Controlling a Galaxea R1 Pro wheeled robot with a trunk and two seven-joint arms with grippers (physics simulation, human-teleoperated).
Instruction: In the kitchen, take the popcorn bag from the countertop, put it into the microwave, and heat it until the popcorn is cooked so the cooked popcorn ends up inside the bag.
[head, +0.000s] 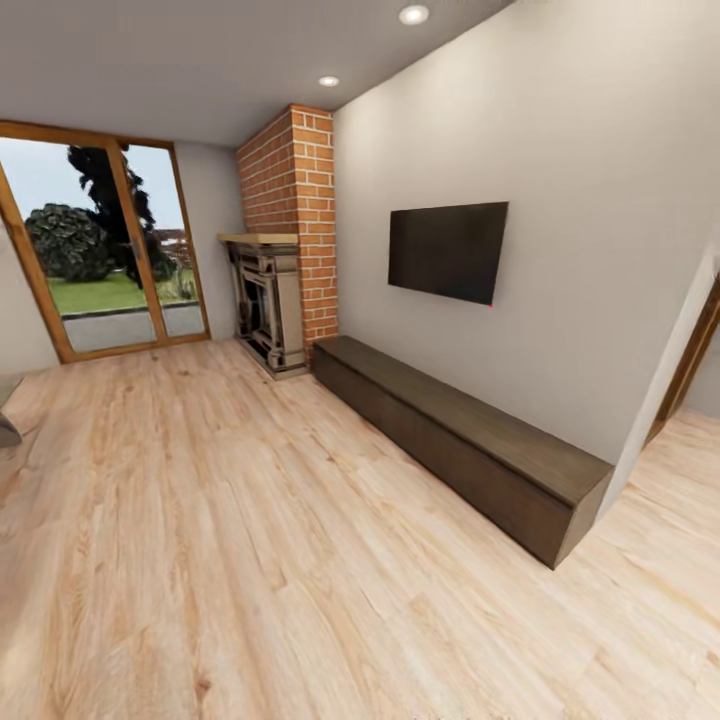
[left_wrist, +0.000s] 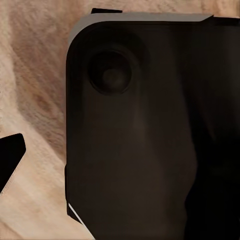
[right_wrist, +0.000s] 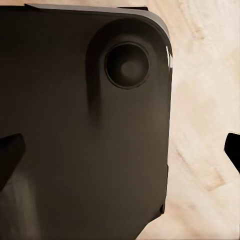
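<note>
Left gripper (left_wrist: 7, 167): one dark fingertip juts in at the frame edge of the left wrist view; the rest is blocked by a large black rounded panel (left_wrist: 145, 135) of the robot's own body. Wood floor (left_wrist: 35, 75) behind. Cannot tell whether the jaws stand apart or together.

Right gripper (right_wrist: 120, 147): dark fingertips at both side edges of the right wrist view, set wide apart, so it looks spread and holding nothing. A black panel (right_wrist: 80, 125) with a round boss sits between them, pale floor (right_wrist: 205, 130) beyond.

Head view: a living room, not a kitchen. Plank floor (head: 220, 560), long dark low cabinet (head: 470, 440) along the wall, flat television (head: 447, 250) above it, brick chimney (head: 295, 200) with fireplace (head: 265, 305), glass doors (head: 100, 250) to a garden. A doorway (head: 690, 360) opens at the right edge.

Popcorn bag, countertop, microwave: somewhere out of sight, so no bearing from either gripper can be given. Robot judged to be in transit.

Handling guess: a light, soft sack that would crush under hard squeeze; the thick rolled rim is likely the firmest place to pinch, keeping it upright.
</note>
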